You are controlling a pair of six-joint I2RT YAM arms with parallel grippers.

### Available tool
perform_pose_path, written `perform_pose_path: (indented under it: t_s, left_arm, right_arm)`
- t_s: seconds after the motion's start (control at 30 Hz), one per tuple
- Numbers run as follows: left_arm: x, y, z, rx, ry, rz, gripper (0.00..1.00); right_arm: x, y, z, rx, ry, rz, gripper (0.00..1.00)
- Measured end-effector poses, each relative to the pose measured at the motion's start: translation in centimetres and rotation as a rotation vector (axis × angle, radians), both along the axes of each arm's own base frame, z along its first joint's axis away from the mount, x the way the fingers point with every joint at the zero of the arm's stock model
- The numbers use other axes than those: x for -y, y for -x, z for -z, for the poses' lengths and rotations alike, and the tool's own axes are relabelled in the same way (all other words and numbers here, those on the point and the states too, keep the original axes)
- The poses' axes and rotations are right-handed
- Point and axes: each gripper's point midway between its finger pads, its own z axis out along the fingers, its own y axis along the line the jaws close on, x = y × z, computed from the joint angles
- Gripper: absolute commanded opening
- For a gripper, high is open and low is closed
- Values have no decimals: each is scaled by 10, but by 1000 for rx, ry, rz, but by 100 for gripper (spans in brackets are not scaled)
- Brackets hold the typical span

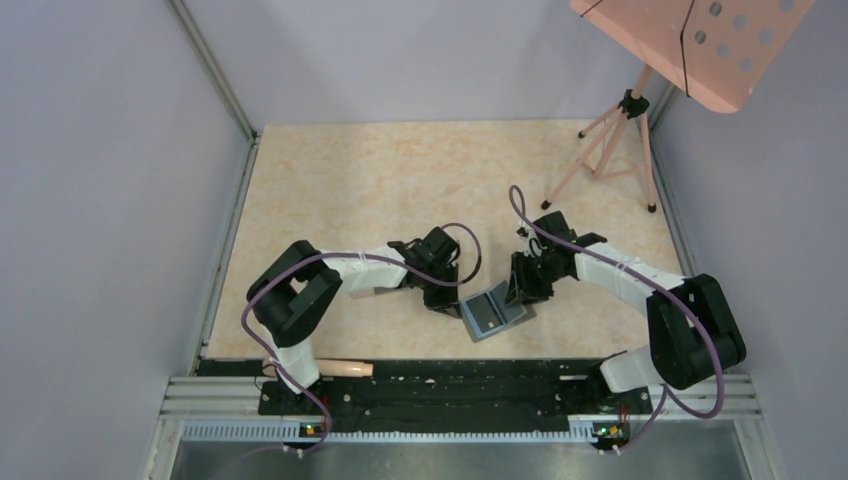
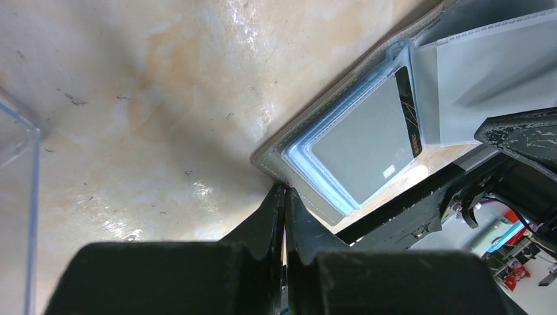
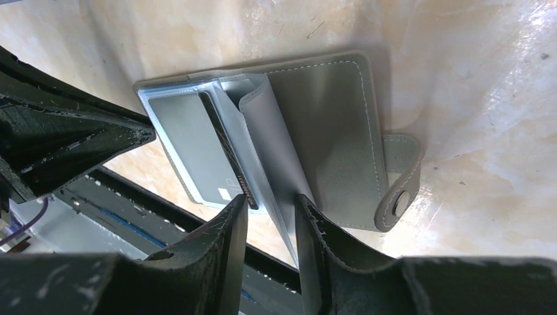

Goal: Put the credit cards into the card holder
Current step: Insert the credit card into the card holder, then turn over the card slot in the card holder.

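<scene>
Your right gripper (image 3: 270,203) holds its jaws apart, straddling a clear sleeve of the card holder (image 3: 328,131). Your left gripper (image 2: 284,193), jaws together, touches the holder's corner. Both arms reach low and inward. The holder lies open on the table (image 1: 400,180), with a black credit card (image 3: 228,154) in a sleeve.

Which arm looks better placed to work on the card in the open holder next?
Right, probably. The right gripper's open fingers straddle a sleeve leaf beside the black card's edge in the card holder. The left gripper is shut, its tips at the holder's edge, seemingly just steadying it.
</scene>
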Motion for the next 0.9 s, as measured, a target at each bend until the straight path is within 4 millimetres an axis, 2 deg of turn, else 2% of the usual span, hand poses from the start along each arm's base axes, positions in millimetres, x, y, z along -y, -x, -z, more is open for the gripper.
perform_pose_path:
  t_s: [0.13, 0.3, 0.47, 0.7, 0.9]
  left_arm:
    - [1, 0, 0, 0, -1, 2, 4]
    - [2, -1, 0, 1, 0, 4, 4]
    - [3, -1, 0, 1, 0, 5, 4]
    - [3, -1, 0, 7, -4, 11, 6]
    - [10, -9, -1, 14, -22, 33, 9]
  right_arm:
    - [3, -2, -1, 9, 19, 6, 41]
    - [7, -9, -12, 57, 39, 11, 54]
    - [12, -18, -19, 100, 78, 15, 60]
    - [19, -19, -20, 121, 124, 0, 60]
    - [-2, -10, -25, 140, 97, -88, 48]
